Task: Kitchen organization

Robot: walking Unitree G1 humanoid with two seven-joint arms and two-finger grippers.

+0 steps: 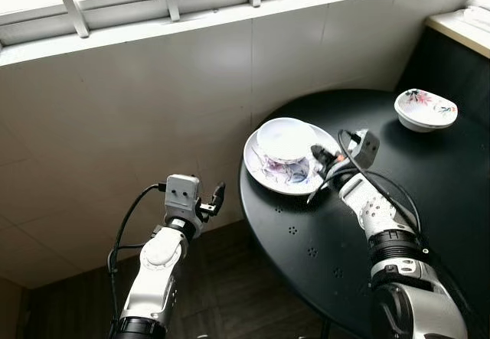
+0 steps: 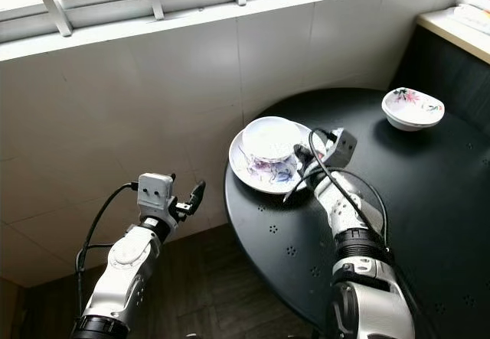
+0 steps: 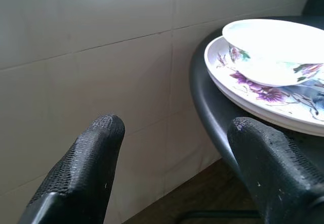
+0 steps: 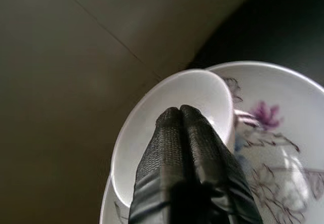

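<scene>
Pincer work at the plate (image 1: pixel 269 172)

We had the right pincer (image 1: pixel 317 154) pressed together beside the plate's bowl (image 1: pixel 285 139); it needed spreading first. Left pincer (image 1: pixel 217 199) hung spread.

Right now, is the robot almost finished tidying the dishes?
Partly, it seems. One small bowl already sits on the flowered plate at the edge of the round black table. The right tool is at that bowl's rim, fingers pressed together. A second flowered bowl sits apart, probably left to gather. The left tool hangs open off the table's edge, holding nothing.
</scene>
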